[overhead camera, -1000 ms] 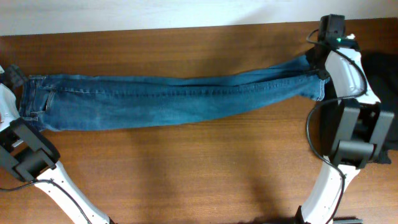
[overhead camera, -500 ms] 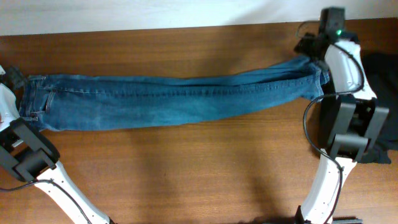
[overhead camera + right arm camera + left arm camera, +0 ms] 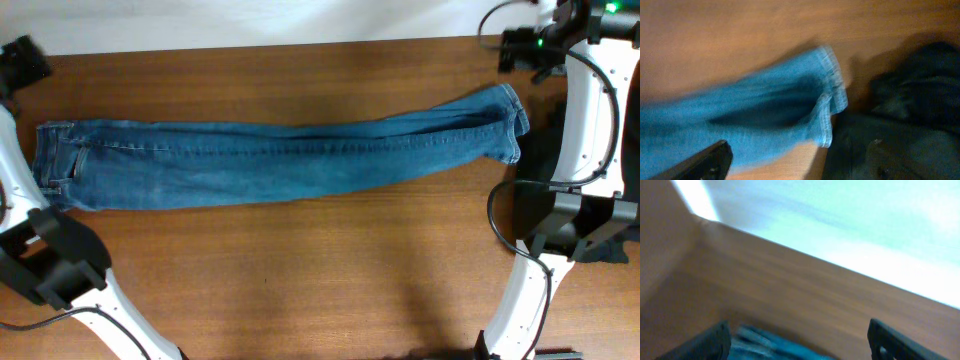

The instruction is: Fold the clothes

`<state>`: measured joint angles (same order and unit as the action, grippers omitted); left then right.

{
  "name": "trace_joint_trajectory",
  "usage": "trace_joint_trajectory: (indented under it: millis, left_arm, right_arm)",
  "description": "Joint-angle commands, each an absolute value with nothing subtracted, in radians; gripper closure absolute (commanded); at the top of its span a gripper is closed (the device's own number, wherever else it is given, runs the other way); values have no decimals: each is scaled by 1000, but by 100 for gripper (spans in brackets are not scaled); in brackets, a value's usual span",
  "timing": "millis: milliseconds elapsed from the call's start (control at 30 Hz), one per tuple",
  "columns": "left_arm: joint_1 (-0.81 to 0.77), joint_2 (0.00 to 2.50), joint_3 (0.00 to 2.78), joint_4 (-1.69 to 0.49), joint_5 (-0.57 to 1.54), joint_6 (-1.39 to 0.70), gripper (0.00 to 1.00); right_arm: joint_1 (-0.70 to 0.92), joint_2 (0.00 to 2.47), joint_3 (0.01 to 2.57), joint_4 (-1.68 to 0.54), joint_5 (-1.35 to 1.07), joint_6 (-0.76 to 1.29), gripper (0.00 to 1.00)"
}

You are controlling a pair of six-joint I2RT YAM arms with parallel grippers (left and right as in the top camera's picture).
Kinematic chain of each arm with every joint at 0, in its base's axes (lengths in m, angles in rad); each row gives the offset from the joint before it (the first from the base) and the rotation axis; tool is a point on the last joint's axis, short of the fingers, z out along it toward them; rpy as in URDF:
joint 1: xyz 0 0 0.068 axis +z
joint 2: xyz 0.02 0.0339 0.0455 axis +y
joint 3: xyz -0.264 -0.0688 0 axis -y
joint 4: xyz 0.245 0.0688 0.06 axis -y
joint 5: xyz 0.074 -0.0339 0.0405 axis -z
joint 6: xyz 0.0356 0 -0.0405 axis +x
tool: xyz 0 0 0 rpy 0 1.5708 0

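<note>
Left gripper [image 3: 797,342] first: its jaws stand spread wide with nothing between them. Its two fingers [image 3: 715,340] frame bare table [image 3: 790,285], with a scrap of blue just under the nearer one. Your right gripper [image 3: 790,167] also looks spread and empty, though only one finger shows plainly in its own camera. The other is lost against dark cloth. Neither gripper touches the clothes.

Just below the left gripper, the jeans [image 3: 280,160] begin at the waistband [image 3: 48,160]. They run flat and straight across the table to the hems [image 3: 832,100], which lie just below your right gripper. Beyond those hems, on the side away from the jeans' length, sits the black garment [image 3: 912,110], crumpled. You cannot tell whether it touches the denim or only lies close beside it.

Expect the denim to be heavy for cloth, limp and grippy rather than slippery. Lifted at one point, it will likely sag and drag. You would do best to pinch the thick waistband edge with the left and the stacked hems with the right, catching both layers.

Overhead gives you the whole length and both arms, but the right arm hides much of the black garment. The right wrist view shows the layered hems and the black pile clearly. The left wrist view is blurred and offers little beyond the open jaws.
</note>
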<state>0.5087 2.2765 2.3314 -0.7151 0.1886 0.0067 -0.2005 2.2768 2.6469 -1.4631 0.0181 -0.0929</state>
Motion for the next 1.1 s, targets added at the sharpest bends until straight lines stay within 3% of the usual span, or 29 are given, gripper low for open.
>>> trace_joint_trajectory:
  millis: [0, 233, 333, 567, 833, 933, 1067]
  left_arm:
    - [457, 2249, 2337, -880, 474, 15, 13]
    - [381, 2249, 2337, -1183, 483, 96, 13]
    - [346, 2249, 2337, -1325, 482, 107, 3]
    - [277, 2249, 2337, -1546, 483, 152, 1]
    - [186, 2249, 2337, -1610, 482, 152, 1]
    - [144, 2249, 2337, -1610, 481, 152, 1]
    - [93, 2254, 2337, -1606, 424, 152, 1]
  right_arm:
    - [-194, 2266, 2640, -1543, -234, -439, 6]
    - [-120, 2268, 2590, -1579, -348, -612, 2]
    - [-63, 2280, 2536, -1541, -348, -647, 2]
    - [46, 2287, 2328, -1428, -211, -737, 2]
    - [51, 2287, 2225, -1352, 52, -771, 12]
    - [23, 2287, 2225, -1359, 140, -771, 9]
    - [-17, 2287, 2225, -1369, 82, -771, 4]
